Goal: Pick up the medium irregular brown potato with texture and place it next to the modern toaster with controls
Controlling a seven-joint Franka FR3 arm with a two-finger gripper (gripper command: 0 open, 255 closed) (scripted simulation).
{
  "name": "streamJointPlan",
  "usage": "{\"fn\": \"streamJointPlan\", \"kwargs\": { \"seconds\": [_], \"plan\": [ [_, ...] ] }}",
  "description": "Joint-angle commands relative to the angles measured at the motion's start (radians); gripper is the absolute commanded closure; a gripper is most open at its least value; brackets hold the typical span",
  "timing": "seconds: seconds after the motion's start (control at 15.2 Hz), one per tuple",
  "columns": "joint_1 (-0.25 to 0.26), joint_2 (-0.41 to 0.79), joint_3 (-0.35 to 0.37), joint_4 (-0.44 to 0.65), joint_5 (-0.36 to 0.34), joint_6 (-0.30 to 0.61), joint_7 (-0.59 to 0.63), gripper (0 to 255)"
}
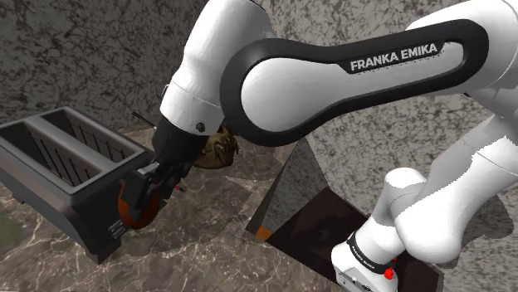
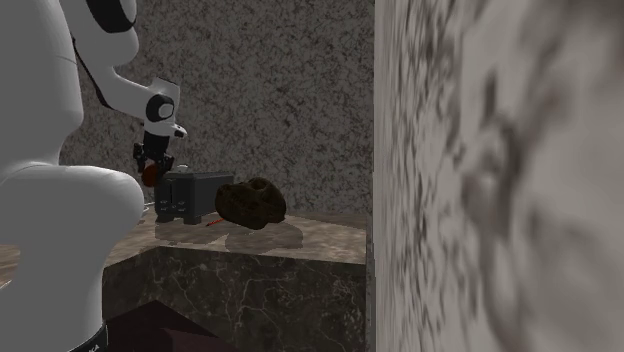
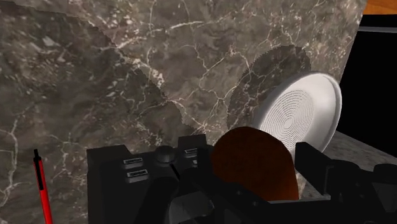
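Note:
My black gripper (image 1: 139, 197) is shut on a smooth, rounded reddish-brown potato (image 1: 131, 211). It holds the potato just off the dark grey two-slot toaster's (image 1: 58, 158) end face, a little above the marble counter. In the wrist view the potato (image 3: 254, 162) sits clasped between the fingers, and the toaster's control end (image 3: 137, 170) with its knob and buttons is close beside it. In the second exterior view the gripper (image 2: 151, 163) and the potato (image 2: 149, 176) hang over the toaster's (image 2: 190, 195) far end.
A large lumpy dark brown object (image 1: 217, 149) lies on the counter (image 1: 207, 224) just past the toaster, also seen as a lump (image 2: 250, 203). A red pen (image 3: 41, 184) lies nearby. A white plate (image 3: 296, 118) leans at the wall. The counter edge (image 1: 264, 226) drops off toward the stand.

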Motion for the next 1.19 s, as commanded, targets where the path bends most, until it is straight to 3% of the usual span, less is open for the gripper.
{"fn": "streamJointPlan", "kwargs": {
  "seconds": [0.0,1.12],
  "plan": [
    [0.001,0.010,0.001,-0.015,0.005,0.025,-0.010,255],
    [0.017,0.116,0.016,-0.134,0.061,0.240,-0.097,255]
  ]
}}
